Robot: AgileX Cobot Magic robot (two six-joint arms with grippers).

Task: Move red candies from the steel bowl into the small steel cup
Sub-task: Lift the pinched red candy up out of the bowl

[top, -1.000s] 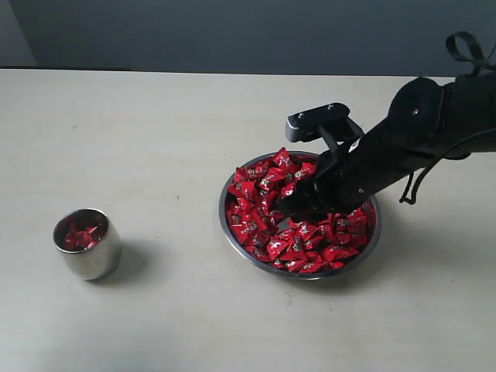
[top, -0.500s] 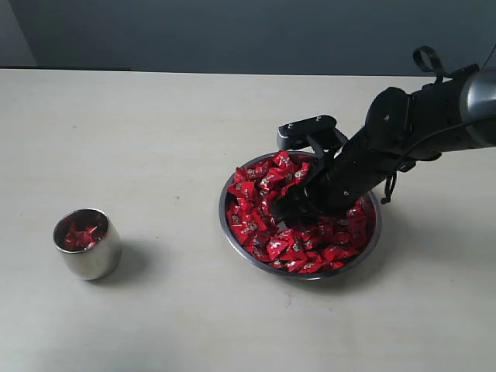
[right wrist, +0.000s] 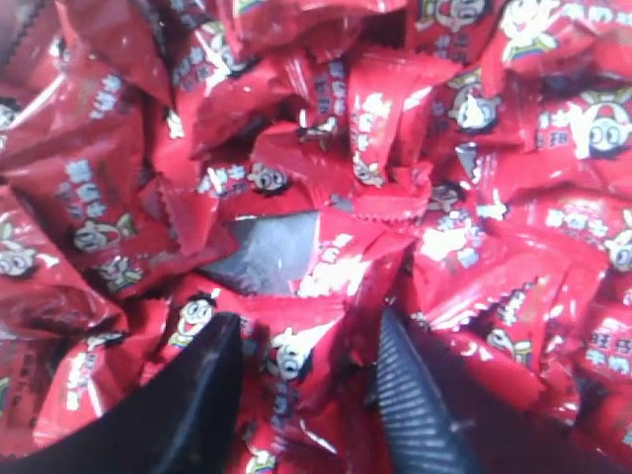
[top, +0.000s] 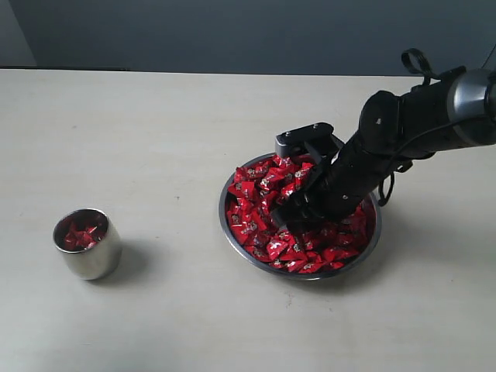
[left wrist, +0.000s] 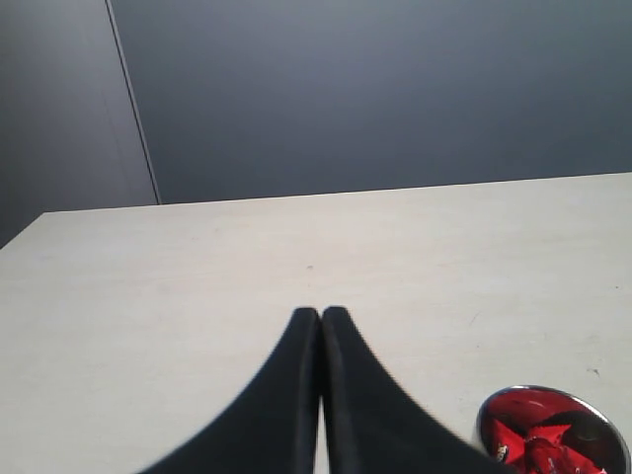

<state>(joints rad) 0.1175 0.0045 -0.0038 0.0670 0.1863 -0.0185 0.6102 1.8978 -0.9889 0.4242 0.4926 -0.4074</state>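
Steel bowl [top: 223, 221], cup [top: 91, 260]: one each; red candies [top: 260, 221] uncountable. Right tool [right wrist: 306, 341] spread among them; left tool [left wrist: 320, 316] closed.

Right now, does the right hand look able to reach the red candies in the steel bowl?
Probably yes: the right hand sits low over the red candies in the steel bowl, fingers spread, with nothing blocking it.

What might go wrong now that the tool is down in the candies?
The right tool stands open over tightly packed candies, so closing may catch several, or only a slippery wrapper edge. The cup sits far across the table, so a loosely held candy may drop on the way.
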